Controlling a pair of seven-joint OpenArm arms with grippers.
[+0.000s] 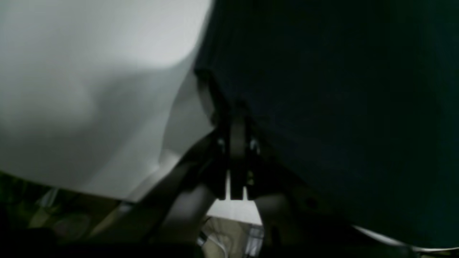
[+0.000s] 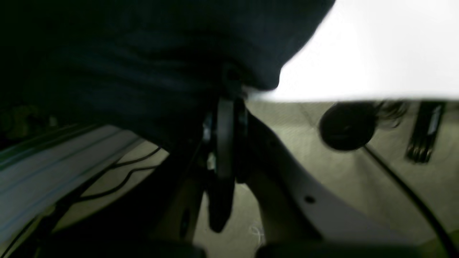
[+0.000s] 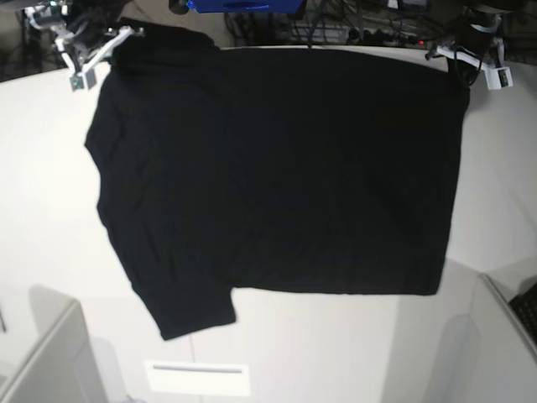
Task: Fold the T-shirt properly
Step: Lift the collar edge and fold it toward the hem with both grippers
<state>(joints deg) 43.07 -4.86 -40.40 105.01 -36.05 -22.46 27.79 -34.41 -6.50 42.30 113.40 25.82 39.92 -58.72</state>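
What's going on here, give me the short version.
A two-armed robot is working on a black T-shirt spread on a white table. The left gripper and the right gripper each pinch a far corner of the shirt, fingers shut on the cloth. The plain side faces up, with one sleeve sticking out at the near edge. No fold is made yet.

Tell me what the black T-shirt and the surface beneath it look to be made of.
T-shirt: seemingly soft knit cloth, matte black; it drapes, ripples along its edges and shows no shine. Table: a smooth, hard white top, perhaps laminate or painted board; faint sheen, soft shadows, no grain.
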